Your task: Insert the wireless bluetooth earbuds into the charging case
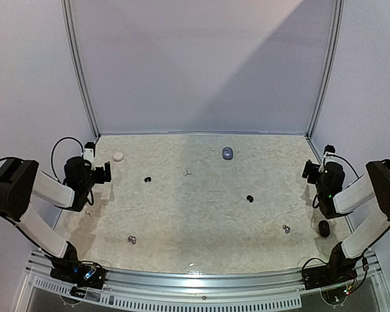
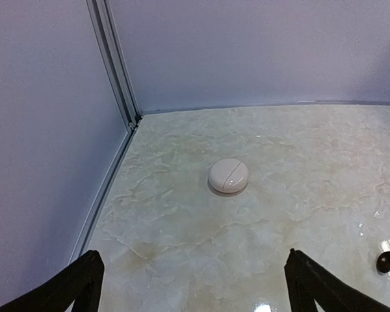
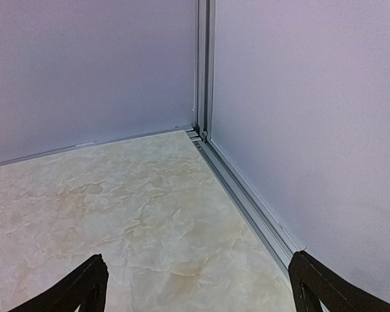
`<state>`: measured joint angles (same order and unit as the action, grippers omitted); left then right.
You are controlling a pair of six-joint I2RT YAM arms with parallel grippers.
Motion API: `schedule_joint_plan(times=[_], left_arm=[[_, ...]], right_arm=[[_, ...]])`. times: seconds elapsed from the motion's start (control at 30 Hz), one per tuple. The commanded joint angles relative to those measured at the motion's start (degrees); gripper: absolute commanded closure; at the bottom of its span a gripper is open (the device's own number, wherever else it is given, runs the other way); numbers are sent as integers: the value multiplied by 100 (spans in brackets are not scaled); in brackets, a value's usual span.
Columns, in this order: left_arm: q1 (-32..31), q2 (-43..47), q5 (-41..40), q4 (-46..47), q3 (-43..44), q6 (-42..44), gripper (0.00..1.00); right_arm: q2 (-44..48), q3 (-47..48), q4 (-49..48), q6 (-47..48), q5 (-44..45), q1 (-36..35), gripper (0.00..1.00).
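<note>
Left hand (image 2: pixel 192 260) is hanging over the far-left part of the bench (image 1: pixel 201 221), its fingers (image 2: pixel 84 279) standing wide apart and gripping nothing. White round case (image 2: pixel 228 175) is lying shut just ahead of it, near the left wall rail (image 2: pixel 107 188). Left black earbud (image 2: pixel 388 260) is sitting at the right edge of that wrist view, well apart from the case.

Right hand (image 3: pixel 199 257) is hovering by the far-right corner, fingers likewise spread wide and empty; its camera is taking in marbled bench top and the corner post (image 3: pixel 203 65).

In the top view the earbuds are lying loose and scattered, none touching a case. Right black earbud (image 1: pixel 249 198) is sitting right of centre; white earbud (image 1: pixel 187 173) is lying between the two black ones, a little farther back. Left silvery earbud (image 1: pixel 132 240) is sitting near the front left; right silvery earbud (image 1: pixel 286 228) is sitting near the front right. A pale speck (image 1: pixel 88 212) is lying beside the left forearm, too small to tell what it is.

Blue-grey case (image 1: pixel 227 153) is resting at the far middle; black case (image 1: pixel 324 228) is lying by the right arm, close to the right edge.
</note>
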<state>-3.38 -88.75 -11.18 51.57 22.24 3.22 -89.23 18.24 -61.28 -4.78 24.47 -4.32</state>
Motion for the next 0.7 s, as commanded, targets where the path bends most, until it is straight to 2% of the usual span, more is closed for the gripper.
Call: schedule_joint_plan(times=[0.0, 0.2, 0.33, 0.4, 0.5, 0.57, 0.67], left_arm=[[-31, -55, -15, 44, 70, 2, 1], [-31, -59, -21, 70, 54, -10, 1], [-20, 262, 134, -143, 70, 58, 1], [-23, 750, 201, -905, 199, 52, 1], [-23, 1140, 921, -2051, 738, 232, 1], [-23, 1237, 961, -2636, 1183, -157, 1], [-30, 1255, 961, -3985, 2144, -652, 1]], right_arm=[[123, 114, 131, 100, -154, 32, 1], [167, 104, 153, 188, -341, 21, 1], [1203, 1476, 2966, 226, -630, -68, 1], [1270, 2357, 4035, 130, -896, -69, 1], [819, 3840, 5746, -168, -1332, -185, 1], [174, 4770, 6495, -270, -1395, -488, 1], [-779, 6420, 7474, -369, -1225, -1023, 1]])
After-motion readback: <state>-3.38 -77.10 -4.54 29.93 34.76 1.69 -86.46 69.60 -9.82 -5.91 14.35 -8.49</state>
